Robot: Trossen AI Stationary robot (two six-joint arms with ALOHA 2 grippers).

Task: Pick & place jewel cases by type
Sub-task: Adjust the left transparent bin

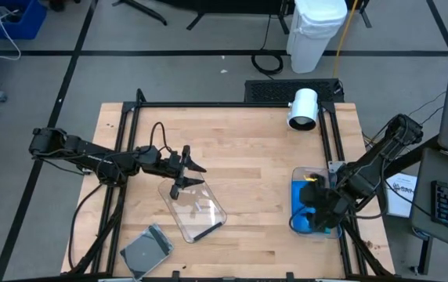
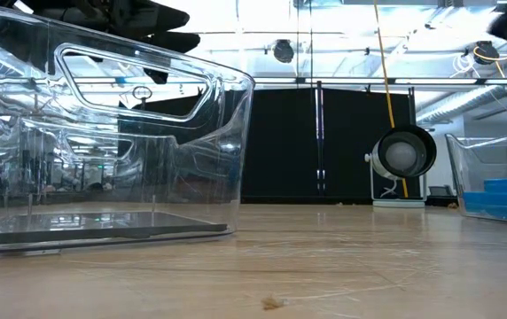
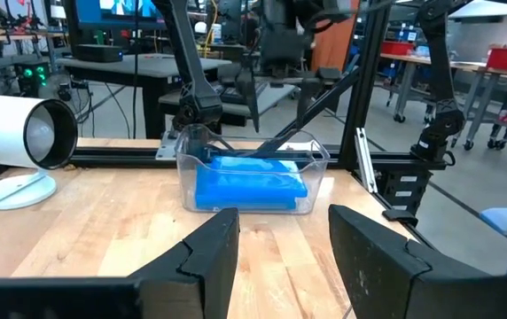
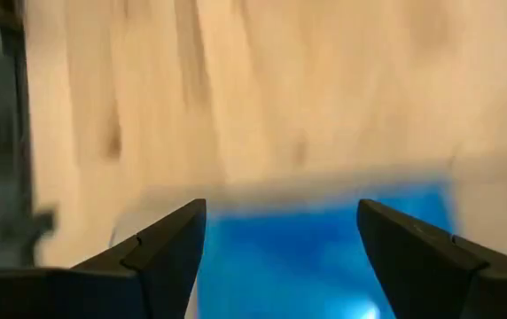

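Blue jewel cases (image 1: 306, 196) lie in a clear tub (image 1: 296, 174) near the table's right edge; the left wrist view shows them too (image 3: 252, 182). My right gripper (image 1: 316, 205) hovers over that tub, open, with blue below its fingers (image 4: 276, 239). A grey jewel case (image 1: 147, 251) lies flat on the table near its near edge. A second clear tub (image 1: 194, 207) stands left of centre, and a flat dark case (image 2: 103, 226) rests on its floor. My left gripper (image 1: 191, 176) is open just above this tub's far end, pointing toward the table's right (image 3: 280, 248).
A white cylinder-shaped device (image 1: 303, 108) stands on a foot at the table's far right. A black frame rail (image 1: 232, 104) runs along the far edge and down both sides. Bare wood (image 1: 247, 164) lies between the two tubs.
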